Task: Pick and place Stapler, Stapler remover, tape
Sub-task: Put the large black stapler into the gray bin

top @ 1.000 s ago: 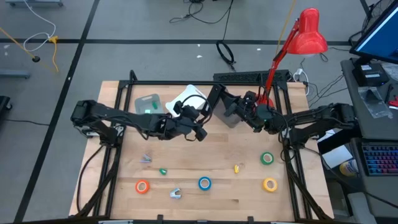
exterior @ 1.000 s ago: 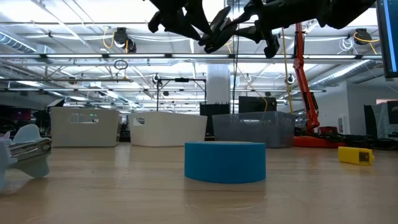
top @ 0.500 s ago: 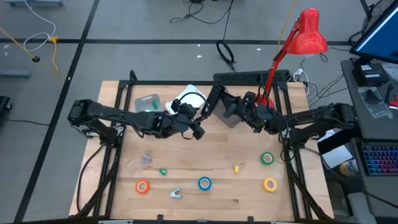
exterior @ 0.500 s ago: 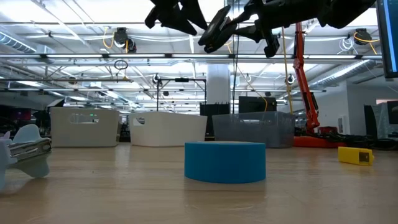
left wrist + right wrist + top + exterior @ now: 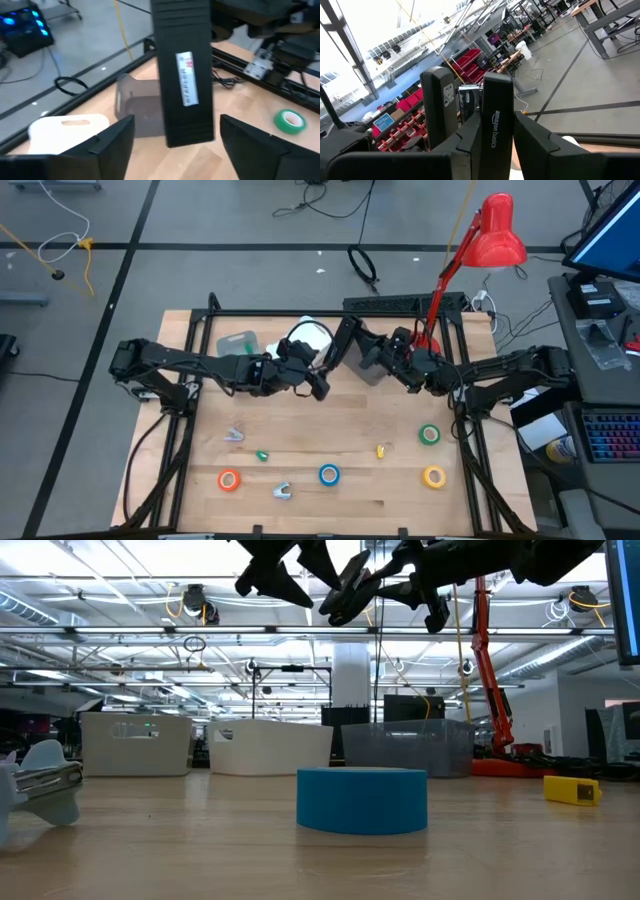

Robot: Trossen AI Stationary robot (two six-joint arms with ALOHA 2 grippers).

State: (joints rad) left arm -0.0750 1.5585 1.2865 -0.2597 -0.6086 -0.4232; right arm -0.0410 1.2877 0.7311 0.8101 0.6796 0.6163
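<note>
Clamping the black stapler [image 5: 496, 125] upright, the right gripper [image 5: 372, 350] offers it for a handover; the left gripper [image 5: 318, 380], fingers wide, faces it. Tape rolls [image 5: 328, 474] lie well below both.

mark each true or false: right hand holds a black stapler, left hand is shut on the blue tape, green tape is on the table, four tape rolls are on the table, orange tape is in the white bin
1. The right hand holds a black stapler. True.
2. The left hand is shut on the blue tape. False: it is open and empty, and that roll lies on the table.
3. The green tape is on the table. True.
4. Four tape rolls are on the table. True, counting the yellow tape.
5. The orange tape is in the white bin. False: it lies on the table.
</note>
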